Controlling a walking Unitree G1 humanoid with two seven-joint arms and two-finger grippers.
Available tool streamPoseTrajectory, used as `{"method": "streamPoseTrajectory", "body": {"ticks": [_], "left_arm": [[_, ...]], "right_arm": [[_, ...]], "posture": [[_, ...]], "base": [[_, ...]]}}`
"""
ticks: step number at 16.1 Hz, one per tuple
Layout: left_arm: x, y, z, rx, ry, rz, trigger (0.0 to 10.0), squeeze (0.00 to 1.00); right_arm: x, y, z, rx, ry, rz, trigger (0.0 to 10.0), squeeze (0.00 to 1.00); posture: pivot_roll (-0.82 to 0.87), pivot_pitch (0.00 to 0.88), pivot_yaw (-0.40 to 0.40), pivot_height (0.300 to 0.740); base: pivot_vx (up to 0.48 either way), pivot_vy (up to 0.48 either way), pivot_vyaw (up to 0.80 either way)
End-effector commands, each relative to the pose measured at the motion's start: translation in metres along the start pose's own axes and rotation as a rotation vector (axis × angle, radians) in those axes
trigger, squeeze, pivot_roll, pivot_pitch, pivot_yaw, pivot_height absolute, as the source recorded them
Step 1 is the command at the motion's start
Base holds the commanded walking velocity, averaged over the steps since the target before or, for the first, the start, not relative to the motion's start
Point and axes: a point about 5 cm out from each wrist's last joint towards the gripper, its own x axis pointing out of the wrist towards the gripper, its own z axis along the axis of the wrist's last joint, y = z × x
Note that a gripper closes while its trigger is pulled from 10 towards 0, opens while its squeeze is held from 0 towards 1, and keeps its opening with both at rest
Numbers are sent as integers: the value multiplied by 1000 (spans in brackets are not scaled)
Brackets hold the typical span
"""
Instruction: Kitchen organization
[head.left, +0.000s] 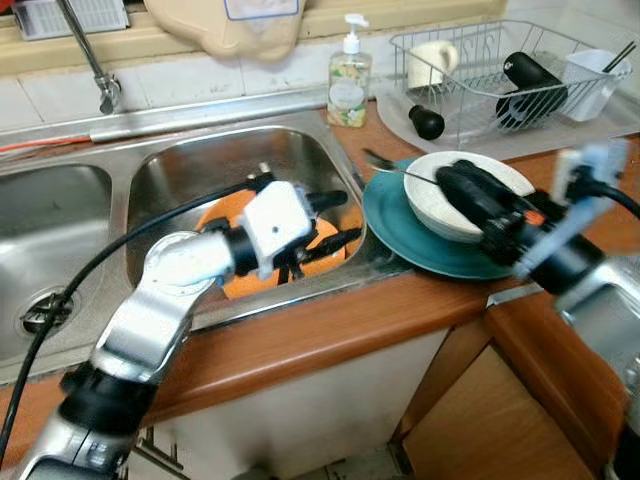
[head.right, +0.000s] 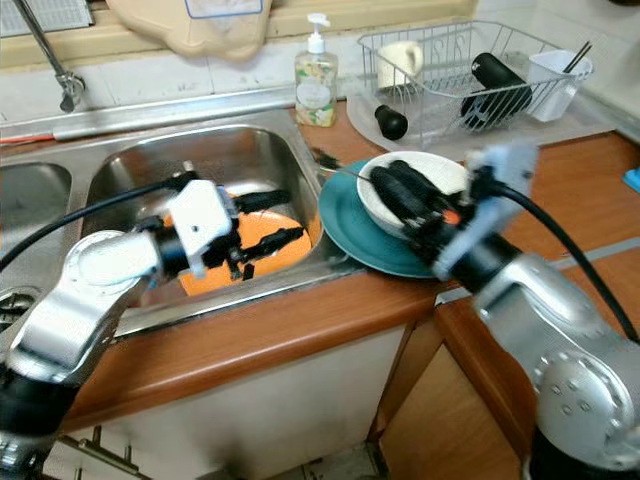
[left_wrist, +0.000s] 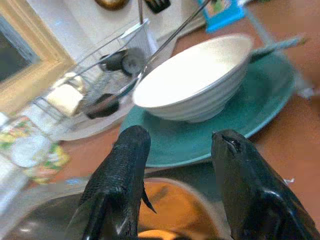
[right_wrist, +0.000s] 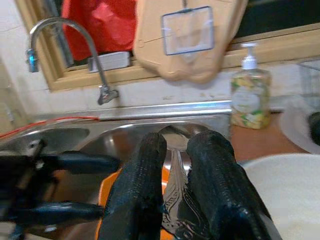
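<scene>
- A wooden counter (head.left: 330, 330) runs along the near edge, with a double stainless sink (head.left: 240, 160) set into its left part and a tap (head.left: 100, 85) at the far wall.
- On the far right of the counter stands a wire dish rack (head.left: 500, 75) holding a cream mug (head.left: 430, 62), a black cylinder-shaped thing (head.left: 530, 75) and a white container (head.left: 590, 80); a small dark round object (head.left: 427, 122) lies just in front of it.
- A teal plate (head.left: 395, 225) sits on the counter just right of the sink, with a white ribbed bowl (head.left: 440, 205) resting on it.
- An orange plate (head.left: 225, 285) lies flat in the bottom of the right-hand basin.
- A soap dispenser bottle (head.left: 349, 80) stands upright at the far edge, between the sink and the rack.
- The left gripper (head.left: 335, 222) hovers over the orange plate in the basin, pointing right toward the teal plate; its two black fingers (left_wrist: 120, 180) are spread well apart with nothing between them.
- The right gripper (head.left: 455, 180) reaches in from the right and lies over the white bowl, its fingers (right_wrist: 145, 190) pinched close on a metal utensil handle (right_wrist: 175, 200).
- That utensil's slim shaft (head.left: 400, 170) juts out leftward past the bowl's rim, over the far edge of the teal plate; I can't tell whether it is a spoon or a fork.
</scene>
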Motion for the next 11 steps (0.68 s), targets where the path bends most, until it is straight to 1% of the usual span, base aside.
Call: {"method": "streamPoseTrajectory", "body": {"ticks": [1,2,3,4,5,6,7,8,9,11], "left_arm": [[5,3,-1,54,17,9,10000,0],[8,4,-2,78,17,17,8510,0],[12,7,-2,116,13,41,6431,0],[15,11,-1,145,1,66,4784,0],[20,18,3,182,-20,107,4627,0],[21,19,3,188,-23,114,4627,0],[23,19,3,197,-27,114,9647,0],[25,18,1,223,-16,108,10000,0],[27,19,0,240,-18,114,10000,0],[29,19,-1,248,-33,114,10000,0]], "right_arm": [[3,4,1,-24,25,20,0,0],[4,6,0,-29,32,28,0,0],[6,9,-1,-35,43,39,0,0],[7,11,-2,-42,55,47,0,0],[10,13,-5,-52,75,45,0,0],[11,13,-5,-53,77,44,0,0],[12,15,-6,-50,78,48,0,0],[14,19,-6,-46,77,63,0,0],[15,22,-6,-46,76,74,0,0],[17,23,-5,-50,70,67,0,0]], "posture": [[-156,0,54,740],[-162,0,56,740],[-162,0,56,740],[-165,0,59,740],[-165,0,59,740],[-165,0,59,740],[-165,0,61,740],[-166,0,62,740],[-168,0,63,740],[-168,0,64,740]], "base": [[0,0,0],[0,0,0],[0,0,0],[0,0,0],[0,0,0],[0,0,0],[0,0,0],[0,0,0],[0,0,0],[0,0,0]]}}
